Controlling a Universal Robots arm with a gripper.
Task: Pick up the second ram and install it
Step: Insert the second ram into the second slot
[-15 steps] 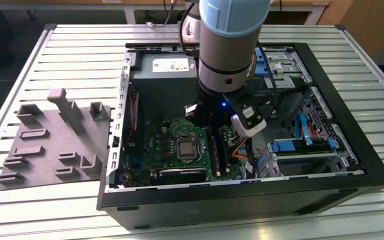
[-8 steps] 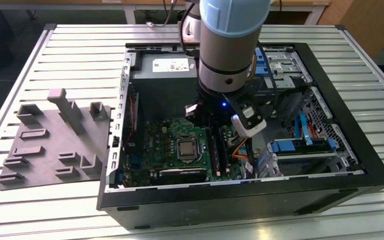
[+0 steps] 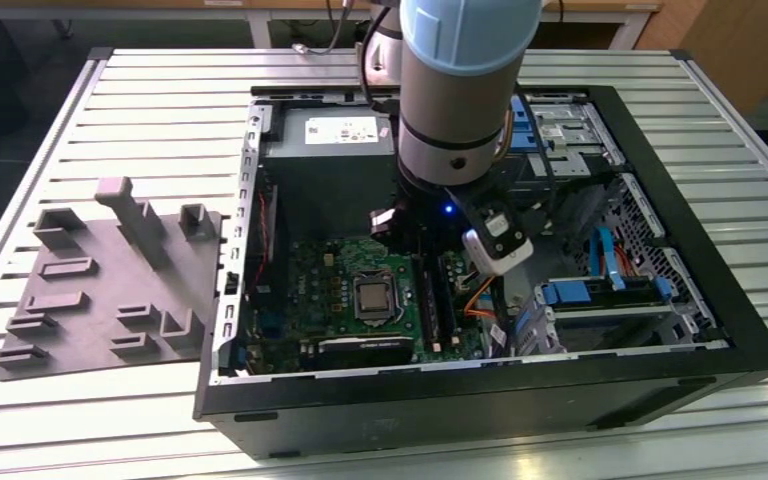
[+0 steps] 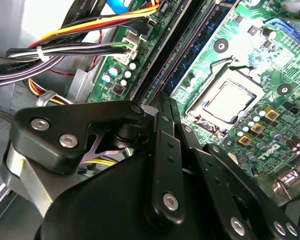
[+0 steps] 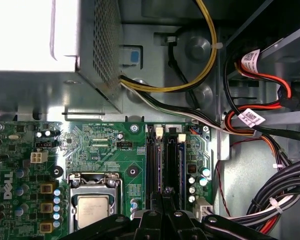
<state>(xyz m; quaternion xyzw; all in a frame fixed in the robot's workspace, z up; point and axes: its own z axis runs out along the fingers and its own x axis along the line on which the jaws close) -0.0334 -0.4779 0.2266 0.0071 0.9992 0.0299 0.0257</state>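
Arm is lowered into the open computer case [image 3: 704, 330]; gripper [image 4: 164, 104] is held just above the motherboard [image 5: 105, 145], beside the CPU socket [image 5: 92, 207], over the memory slots [image 5: 165, 155] that run along the socket's side.

Pincer is seen clenched, its two fingers [image 4: 160, 150] drawn narrowly together. The second ram cannot be made out for certain. A thin stick held edge-on between the fingers would be hidden by them, so whether it is gripped there cannot be told.

Step is judged to be the install stage, at the slots rather than at pick-up. Seating would call for the stick's edge to be lined up with a free slot next to the socket and pressed straight down, with the cable bundle [image 5: 270, 200] beyond the slots kept clear.
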